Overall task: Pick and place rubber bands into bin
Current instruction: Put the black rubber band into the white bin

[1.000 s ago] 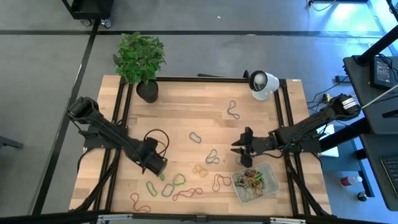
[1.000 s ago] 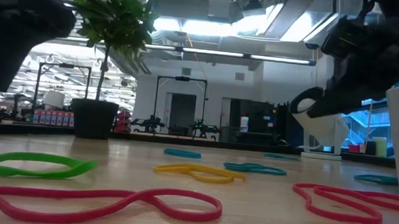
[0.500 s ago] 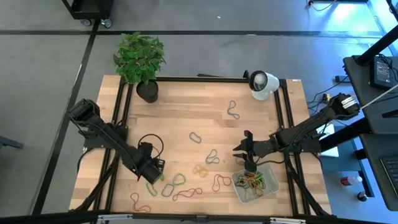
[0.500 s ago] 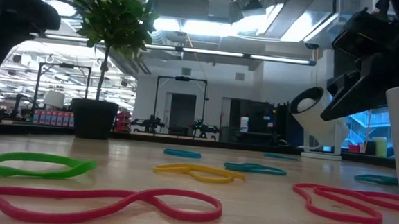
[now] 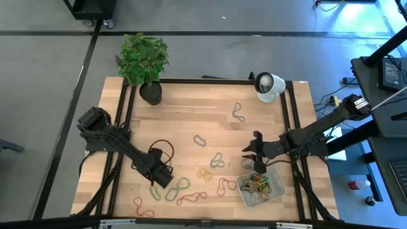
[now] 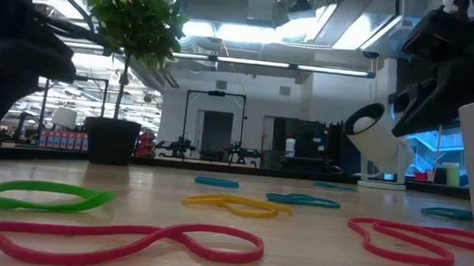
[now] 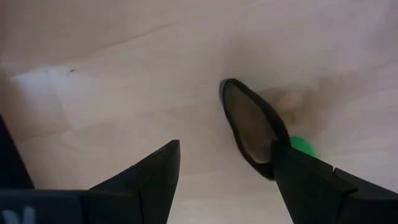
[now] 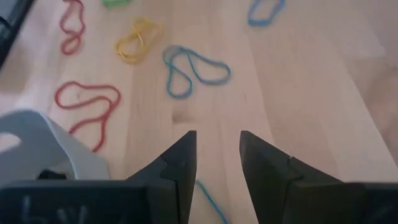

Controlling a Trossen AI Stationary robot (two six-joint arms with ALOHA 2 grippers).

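Under our spread left tool (image 7: 227,180) one dark rubber band (image 7: 252,127); our right tool (image 8: 216,163), slightly parted, by one bin (image 5: 261,187).

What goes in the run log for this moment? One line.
left tool: open, low over dark rubber band | right tool: open, empty, beside bin | loose bands remain on table

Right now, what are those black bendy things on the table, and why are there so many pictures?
They are two robot arms, each ending in a two-finger pincer. One picture looks down from above, one peeks across the tabletop, and two come from cameras on the arms' wrists. The left pincer is open, low over a dark rubber band. The right pincer is beside the bin, fingers apart, holding nothing. The bin already has rubber bands inside. More lie loose on the wooden table, like a red one and a yellow one. A potted plant stands in one corner.
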